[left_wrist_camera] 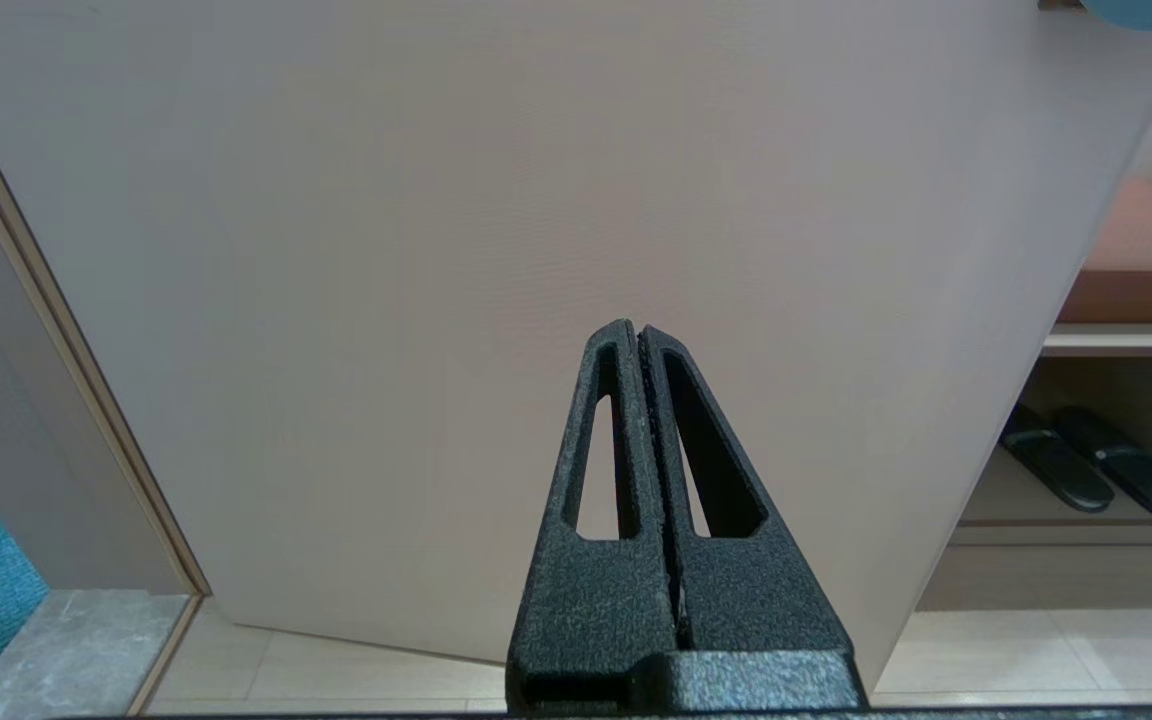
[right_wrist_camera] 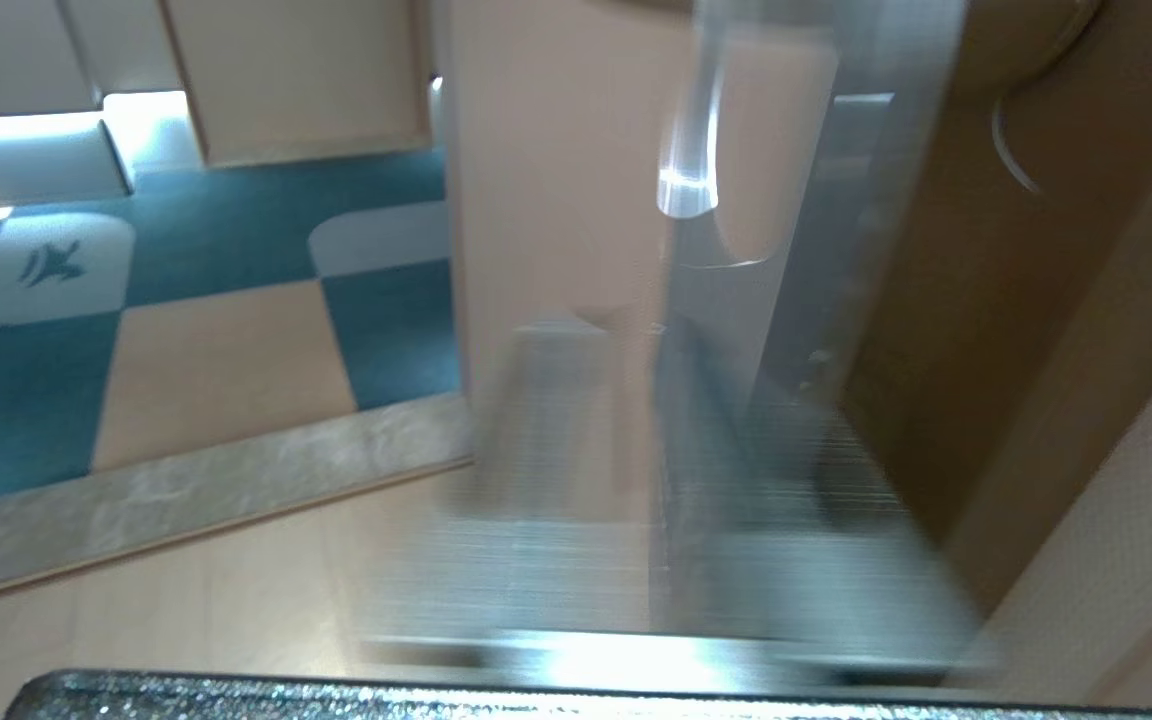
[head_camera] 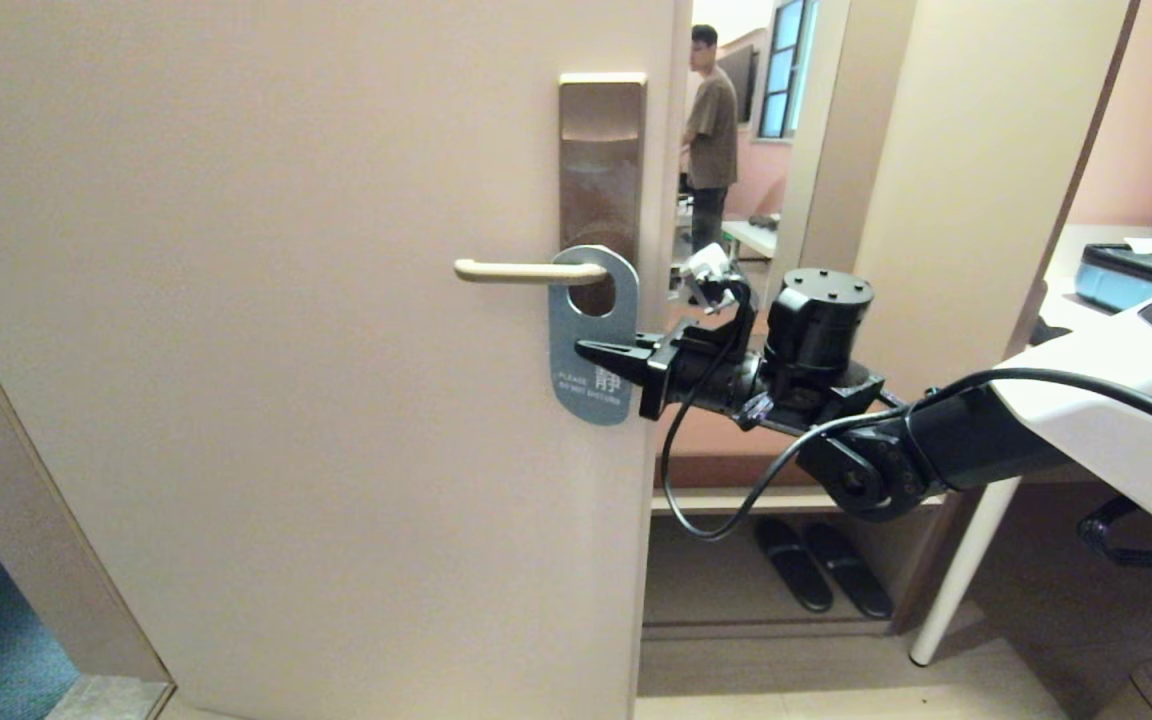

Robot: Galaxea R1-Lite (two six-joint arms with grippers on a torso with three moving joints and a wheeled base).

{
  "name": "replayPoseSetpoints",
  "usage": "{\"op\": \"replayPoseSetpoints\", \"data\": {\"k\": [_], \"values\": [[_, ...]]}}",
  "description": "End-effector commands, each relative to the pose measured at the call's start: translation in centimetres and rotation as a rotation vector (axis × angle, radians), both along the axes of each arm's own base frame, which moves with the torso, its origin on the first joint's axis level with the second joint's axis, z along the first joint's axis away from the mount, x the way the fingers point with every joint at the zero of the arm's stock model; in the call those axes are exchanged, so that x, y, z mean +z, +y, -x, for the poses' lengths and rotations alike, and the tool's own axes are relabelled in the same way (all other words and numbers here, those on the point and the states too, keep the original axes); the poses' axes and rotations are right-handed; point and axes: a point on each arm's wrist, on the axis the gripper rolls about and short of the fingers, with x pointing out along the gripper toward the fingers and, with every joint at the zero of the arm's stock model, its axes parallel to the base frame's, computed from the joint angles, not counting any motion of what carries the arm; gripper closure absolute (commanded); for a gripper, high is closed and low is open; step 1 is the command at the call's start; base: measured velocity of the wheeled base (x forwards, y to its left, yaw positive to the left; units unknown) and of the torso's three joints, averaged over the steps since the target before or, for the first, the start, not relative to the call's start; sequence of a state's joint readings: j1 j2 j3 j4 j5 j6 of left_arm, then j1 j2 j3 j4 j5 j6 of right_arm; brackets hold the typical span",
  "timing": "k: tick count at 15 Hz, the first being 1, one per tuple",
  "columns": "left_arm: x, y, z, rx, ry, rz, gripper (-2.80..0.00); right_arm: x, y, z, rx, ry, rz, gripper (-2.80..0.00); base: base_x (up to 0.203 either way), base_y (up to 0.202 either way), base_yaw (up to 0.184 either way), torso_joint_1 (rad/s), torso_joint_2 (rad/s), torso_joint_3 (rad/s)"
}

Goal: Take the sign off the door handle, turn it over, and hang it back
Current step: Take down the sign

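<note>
Right hand (head_camera: 601,352), reaching in from the door's edge side, is closed on the grey-blue sign (head_camera: 593,335), which hangs lengthwise down from the door handle (head_camera: 526,270) just above.

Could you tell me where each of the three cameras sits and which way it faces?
Head view: on the robot's head, looking forward at the door; right gripper shut on the sign hanging from the handle.
Left wrist view: behind the shut left gripper, facing the bare door.
Right wrist view: behind the right gripper, blurred, close on the sign and handle.
Shared: head and left wrist views both show the slippers.
</note>
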State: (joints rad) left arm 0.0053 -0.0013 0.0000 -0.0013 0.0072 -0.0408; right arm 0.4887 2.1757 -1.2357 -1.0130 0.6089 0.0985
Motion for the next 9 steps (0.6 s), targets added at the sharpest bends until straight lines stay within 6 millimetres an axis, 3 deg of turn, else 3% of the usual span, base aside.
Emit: {"op": "replayPoseSetpoints", "data": {"k": [1,9], "values": [[0.01,0.0,-0.01,0.001,0.001,0.001,0.0,0.3,-0.06,0.04,0.0,-0.029,-0.008,0.0,0.0,0.0,0.0,0.0,0.0,0.0],[0.01,0.0,-0.01,0.001,0.001,0.001,0.0,0.23,-0.16,0.0,-0.088,-0.029,-0.007,0.0,0.0,0.0,0.0,0.0,0.0,0.0]]}}
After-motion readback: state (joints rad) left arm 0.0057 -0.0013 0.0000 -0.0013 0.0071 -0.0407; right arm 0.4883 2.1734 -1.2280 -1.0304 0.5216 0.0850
